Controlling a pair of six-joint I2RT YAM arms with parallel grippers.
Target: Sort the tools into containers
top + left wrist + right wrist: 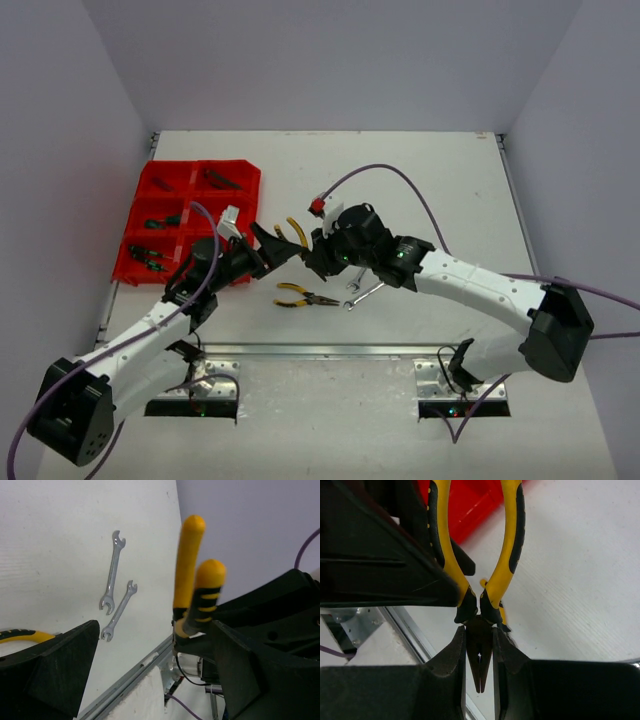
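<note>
White table (450,200): right end effector (479,655) clamps yellow-black pliers (487,600).

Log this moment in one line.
right claw: shut on pliers nose | left claw: open around handles | wrenches: on table

The pliers (490,605) in the right claw (479,650) have smooth yellow-and-black plastic grips and a dull dark metal nose. That claw and the left claw (155,630) look like matt black plastic. The wrenches (113,570) are bright polished metal. The tray (150,200) is glossy red plastic. The table (430,170) is matt white, faintly grained, with a bare metal rail (330,349) at its near edge.
</note>
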